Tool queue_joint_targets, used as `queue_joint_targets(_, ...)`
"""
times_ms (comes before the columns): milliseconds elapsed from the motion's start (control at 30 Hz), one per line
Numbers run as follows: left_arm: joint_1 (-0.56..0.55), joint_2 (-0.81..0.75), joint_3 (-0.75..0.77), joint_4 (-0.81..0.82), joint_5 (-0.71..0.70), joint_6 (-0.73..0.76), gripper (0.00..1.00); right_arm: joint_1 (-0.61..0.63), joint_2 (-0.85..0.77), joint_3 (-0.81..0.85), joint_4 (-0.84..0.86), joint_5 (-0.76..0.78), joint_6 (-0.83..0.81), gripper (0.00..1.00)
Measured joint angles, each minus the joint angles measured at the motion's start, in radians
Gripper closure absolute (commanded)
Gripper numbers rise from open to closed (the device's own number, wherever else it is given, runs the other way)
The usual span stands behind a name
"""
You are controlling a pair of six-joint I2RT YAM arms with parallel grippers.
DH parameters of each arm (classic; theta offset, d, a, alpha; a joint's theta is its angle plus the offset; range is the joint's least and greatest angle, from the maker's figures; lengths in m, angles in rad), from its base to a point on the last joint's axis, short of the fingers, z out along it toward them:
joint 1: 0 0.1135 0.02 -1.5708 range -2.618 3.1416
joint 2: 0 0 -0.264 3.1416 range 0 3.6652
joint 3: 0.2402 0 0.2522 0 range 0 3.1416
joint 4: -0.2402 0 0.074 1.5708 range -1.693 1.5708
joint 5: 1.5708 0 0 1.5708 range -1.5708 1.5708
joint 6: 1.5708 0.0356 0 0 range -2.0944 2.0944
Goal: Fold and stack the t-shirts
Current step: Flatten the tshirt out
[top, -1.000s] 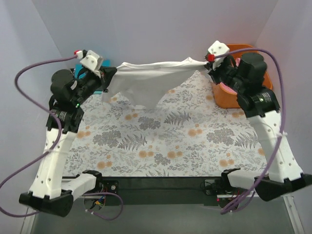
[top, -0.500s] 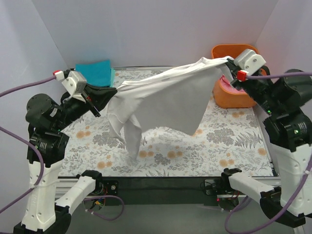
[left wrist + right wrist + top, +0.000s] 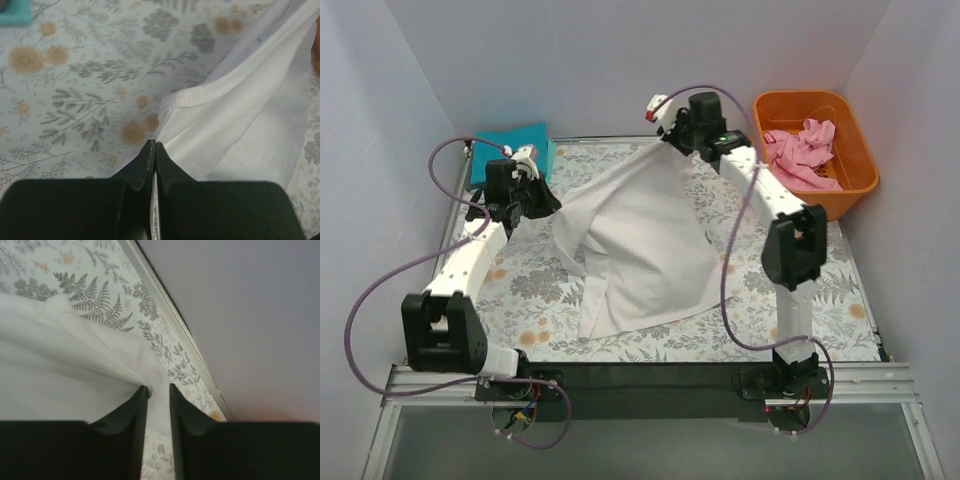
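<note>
"Fingers?"

"One pinched on cloth, one opening: the left gripper point(image 3: 152, 146) on the white t-shirt point(image 3: 640, 250) at its hem, the right gripper point(image 3: 155, 388) at a corner."

"Which way does it lie?"

"The held edge runs leftward from the orange tub point(image 3: 807, 97), with the right gripper nearer it. The body trails nearer than the tub."

Table point(image 3: 840, 290): cover printed with grey ferns and orange flowers on a white ground.
Back wall point(image 3: 620, 60), left wall point(image 3: 370, 150), right wall point(image 3: 920, 150): plain pale lavender, enclosing three sides.
Black rail point(image 3: 650, 375): along the near edge.
Grey panel point(image 3: 650, 450): just in front.
Light: even, soft shadows.
</note>
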State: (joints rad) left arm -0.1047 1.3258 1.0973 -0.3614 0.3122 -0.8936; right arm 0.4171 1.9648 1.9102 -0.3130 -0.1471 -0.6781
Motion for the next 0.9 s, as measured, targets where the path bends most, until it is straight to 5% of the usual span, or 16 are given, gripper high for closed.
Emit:
queue_joint_targets(33, 0.032, 0.048, -0.008, 0.006, -0.004, -0.002, 0.98, 0.016, 0.077, 0.053, -0.002, 0.018, 0.004, 0.58)
queue_joint_targets(133, 0.175, 0.226, -0.007, 0.045, -0.013, 0.008, 0.87, 0.062, 0.301, 0.226, -0.042, 0.074, 0.005, 0.43)
queue_joint_targets(267, 0.325, 0.394, 0.05, 0.048, -0.028, 0.05, 0.62, 0.096, 0.303, 0.186, -0.113, 0.095, 0.042, 0.35)
queue_joint_targets(300, 0.35, 0.419, 0.071, 0.04, -0.029, 0.066, 0.51, 0.098, 0.246, 0.114, -0.109, 0.092, 0.053, 0.35)
queue_joint_targets(433, 0.382, 0.416, 0.104, 0.033, -0.034, 0.134, 0.51, 0.088, -0.043, -0.174, -0.161, 0.032, 0.12, 0.63)
queue_joint_targets(567, 0.372, 0.323, 0.079, 0.031, -0.004, 0.212, 0.51, 0.089, -0.232, -0.314, -0.177, -0.077, 0.211, 0.71)
queue_joint_targets(800, 0.363, 0.164, 0.019, -0.05, 0.054, 0.356, 0.48, 0.14, -0.066, -0.408, -0.154, -0.174, 0.328, 0.73)
queue_joint_targets(833, 0.363, 0.156, 0.001, -0.064, 0.051, 0.372, 0.36, 0.142, -0.032, -0.412, -0.151, -0.174, 0.34, 0.73)
queue_joint_targets(900, 0.363, 0.15, -0.045, -0.09, 0.043, 0.401, 0.34, 0.141, 0.033, -0.424, -0.151, -0.169, 0.365, 0.74)
